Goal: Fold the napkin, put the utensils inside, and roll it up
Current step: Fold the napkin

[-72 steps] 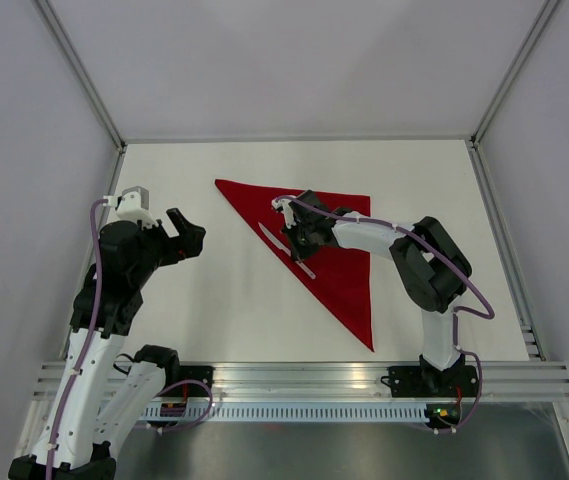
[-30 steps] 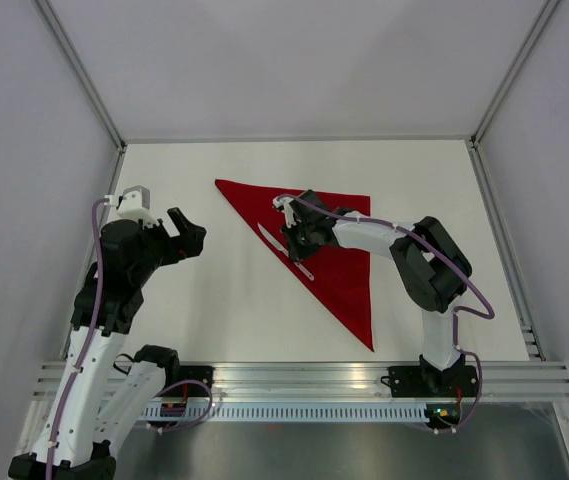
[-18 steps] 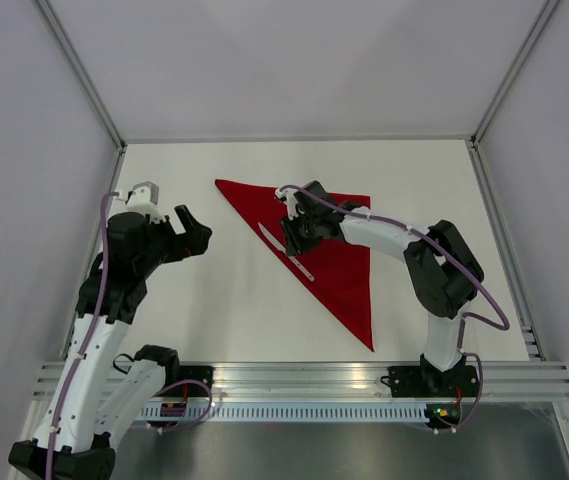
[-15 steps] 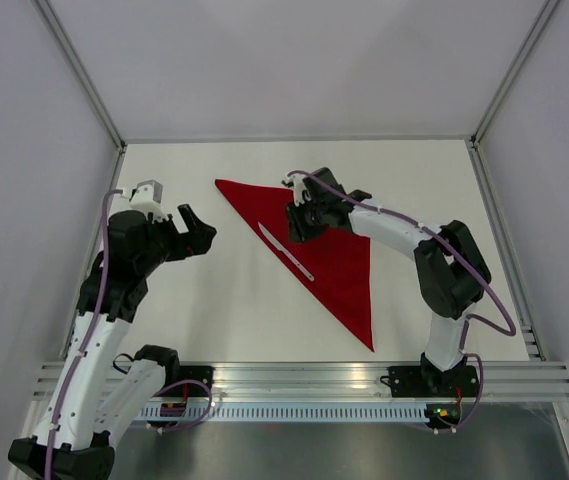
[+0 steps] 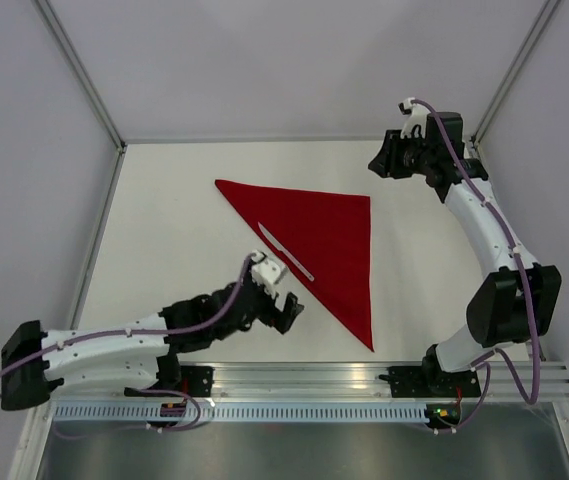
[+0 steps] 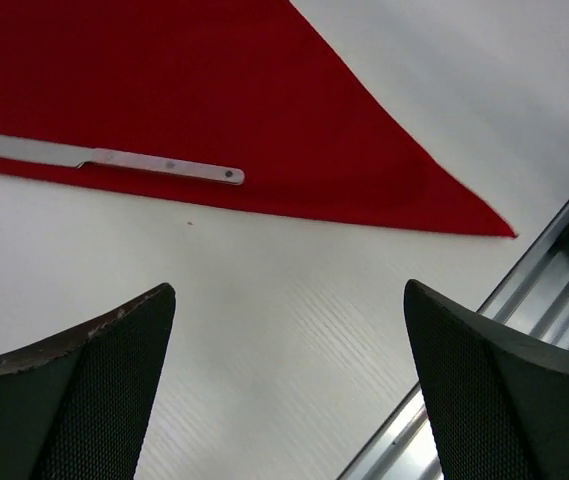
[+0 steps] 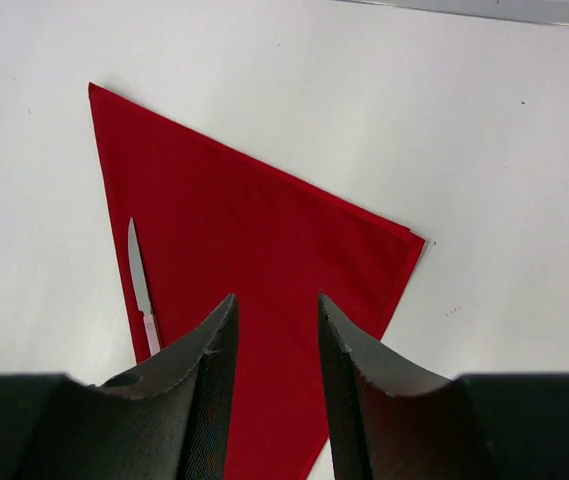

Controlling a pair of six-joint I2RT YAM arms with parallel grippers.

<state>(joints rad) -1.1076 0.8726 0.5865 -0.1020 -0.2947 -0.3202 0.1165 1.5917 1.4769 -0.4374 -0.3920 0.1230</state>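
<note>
The red napkin (image 5: 334, 235) lies folded into a triangle in the middle of the white table. The utensil, a thin pale knife (image 5: 286, 251), lies on it along the long folded edge. My left gripper (image 5: 286, 312) is open and empty, well above bare table just in front of that edge. The left wrist view shows the knife (image 6: 114, 158) and napkin (image 6: 224, 100) beyond my gripper (image 6: 289, 288). My right gripper (image 5: 382, 165) is raised at the back right, jaws a little apart and empty. The right wrist view shows the napkin (image 7: 264, 250) and knife (image 7: 141, 285) far below my gripper (image 7: 275, 298).
An aluminium rail (image 5: 304, 375) runs along the near table edge and shows close by in the left wrist view (image 6: 564, 250). Grey enclosure walls (image 5: 24, 150) stand at the left, back and right.
My right gripper left the napkin and swung up to the back right corner. My left arm swung from the left side down to the front of the napkin. The knife stays on the cloth.
</note>
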